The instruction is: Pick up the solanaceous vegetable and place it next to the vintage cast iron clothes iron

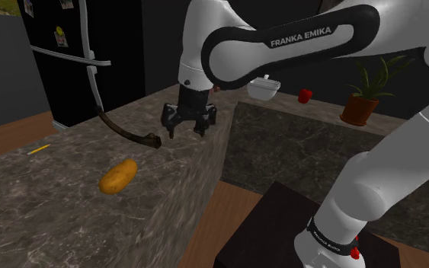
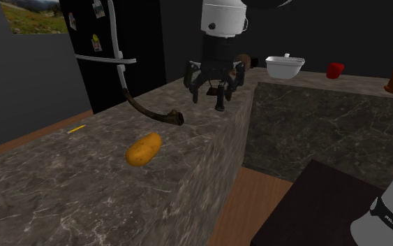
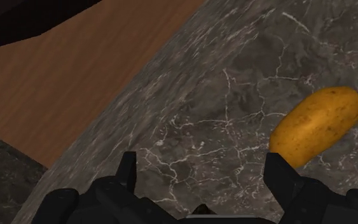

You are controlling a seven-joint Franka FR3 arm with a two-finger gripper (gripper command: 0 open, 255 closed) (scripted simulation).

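Got an all-black 2-finger gripper (image 1: 187, 132) spread wide and empty, hovering by the edge of the dark marbled counter (image 1: 52, 221), golden-brown oval potato (image 1: 118, 176) lying mid-counter nearby

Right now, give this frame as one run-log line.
gripper open, empty | above counter edge | potato lying on counter, apart from gripper | stage: pre-grasp

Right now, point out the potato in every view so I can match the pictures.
Shoulder view: potato left of centre, on the counter, in front of the curved dark piece.
Second exterior view: potato left of centre, again in front of that piece.
Wrist view: potato just beyond one of the open jaws, outside their gap.
Shared landmark: the veined dark counter under it.
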